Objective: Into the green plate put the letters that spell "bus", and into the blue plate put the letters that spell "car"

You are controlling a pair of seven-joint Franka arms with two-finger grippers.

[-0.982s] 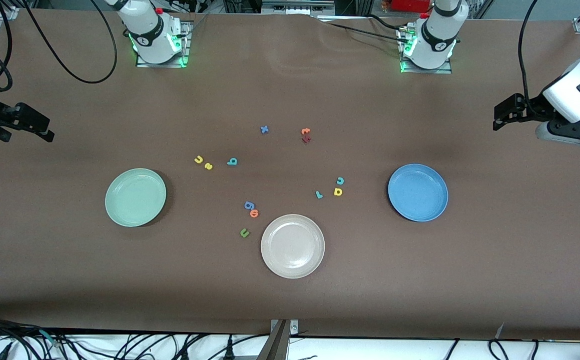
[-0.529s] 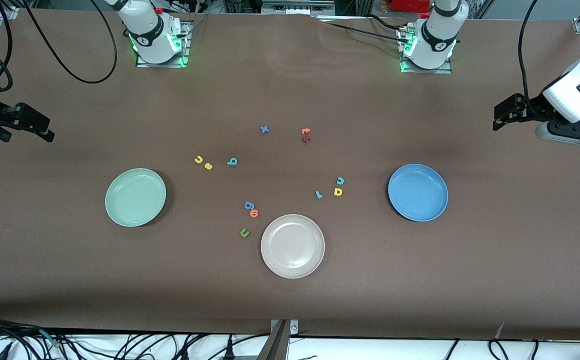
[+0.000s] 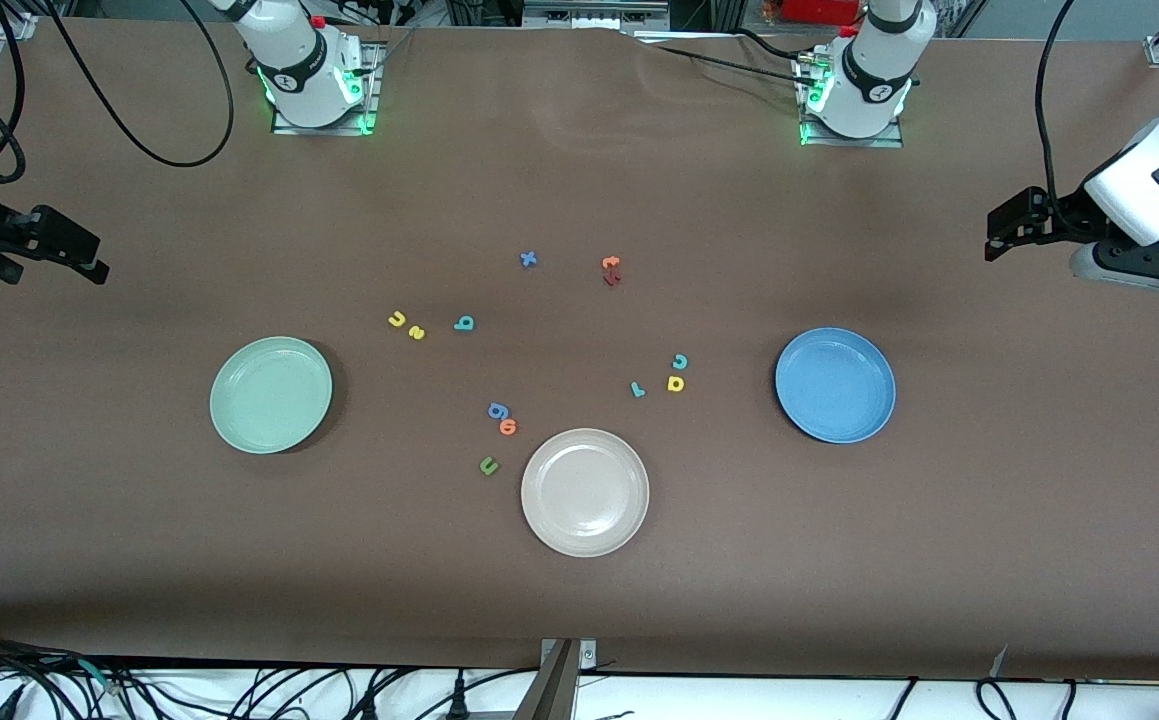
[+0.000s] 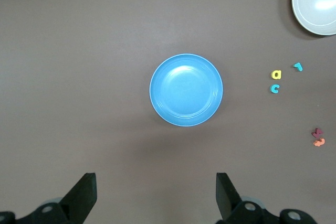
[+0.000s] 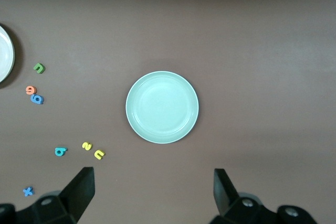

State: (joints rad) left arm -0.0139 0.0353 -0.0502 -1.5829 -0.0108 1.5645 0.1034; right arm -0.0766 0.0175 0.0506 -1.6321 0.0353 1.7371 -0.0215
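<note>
Front view: nothing is seen changed over the last second, so no step is begun. The bus letters [image 3: 417, 326] lie beside the green plate [image 3: 270, 394], the car letters [image 3: 667, 377] beside the blue plate [image 3: 835, 385]. Both arms wait at the bench ends.

Left wrist view: the left gripper [image 4: 156, 195] is held over bare bench, jaws wide, empty.

Right wrist view: the right gripper [image 5: 154, 192] likewise. Jaw tips are in view.

Yellow u [image 3: 397, 320], yellow s [image 3: 417, 333], teal b [image 3: 464, 323] lie near the empty green plate [image 3: 239, 430]; teal c [image 3: 680, 362], yellow a [image 3: 676, 384], teal r [image 3: 637, 389] near the empty blue plate [image 3: 807, 422].

table [image 3: 579, 610]: brown cloth | cables [image 3: 269, 690]: along near edge
</note>
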